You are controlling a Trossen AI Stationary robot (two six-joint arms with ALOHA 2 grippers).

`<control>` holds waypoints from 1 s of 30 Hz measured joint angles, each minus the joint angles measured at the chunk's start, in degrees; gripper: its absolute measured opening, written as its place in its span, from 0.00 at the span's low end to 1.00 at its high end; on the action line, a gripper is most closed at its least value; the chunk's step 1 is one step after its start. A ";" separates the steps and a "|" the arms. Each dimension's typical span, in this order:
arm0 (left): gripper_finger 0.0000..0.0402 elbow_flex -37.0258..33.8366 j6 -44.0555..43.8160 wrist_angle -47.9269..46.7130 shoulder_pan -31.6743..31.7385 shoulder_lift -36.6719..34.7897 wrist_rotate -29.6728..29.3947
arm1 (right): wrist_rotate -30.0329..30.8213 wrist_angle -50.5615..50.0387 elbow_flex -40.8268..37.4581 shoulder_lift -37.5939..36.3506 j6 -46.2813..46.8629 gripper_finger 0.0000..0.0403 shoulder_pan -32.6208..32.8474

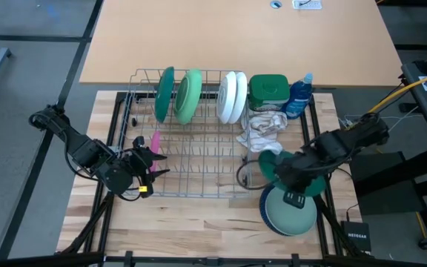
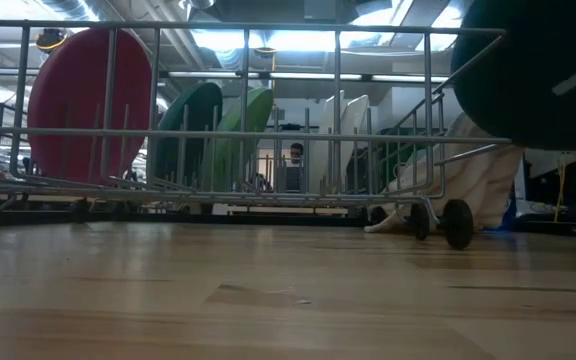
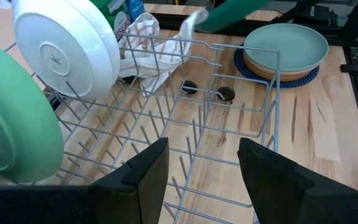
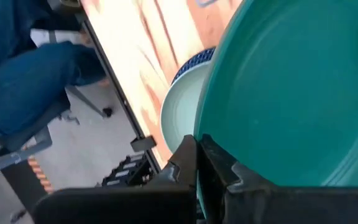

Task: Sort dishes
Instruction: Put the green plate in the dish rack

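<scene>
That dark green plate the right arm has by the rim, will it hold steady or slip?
The dark green plate looks stiff and smooth, pinched only at its rim by the right gripper, so it may pivot or slip. It hangs above the stacked plates; a slip would probably land there.

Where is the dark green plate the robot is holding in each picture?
High view: dark green plate under the right gripper, right of the rack.
Low view: dark shape, top right.
Left wrist view: green edge along the top.
Right wrist view: fills the right side.
Shared landmark: the plate stack, seen in three views.
</scene>
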 joint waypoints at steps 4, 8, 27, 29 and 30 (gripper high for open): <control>0.46 0.01 0.00 -0.01 0.01 0.00 0.00 | 3.44 0.01 0.00 -2.58 1.47 0.00 0.00; 0.46 0.01 0.00 -0.02 0.01 0.00 0.01 | 7.09 0.01 0.00 -4.92 2.55 0.00 0.00; 0.46 0.01 -0.04 -0.04 0.00 0.00 0.00 | 23.08 2.33 -0.02 -9.80 -0.78 0.00 0.00; 0.46 -0.01 -0.07 -0.04 -0.01 0.00 -0.02 | 23.92 3.88 -0.02 -9.80 -2.01 0.00 0.00; 0.46 0.01 -0.07 -0.04 0.01 0.00 0.01 | 24.27 4.56 -0.02 -9.80 -2.44 0.00 0.00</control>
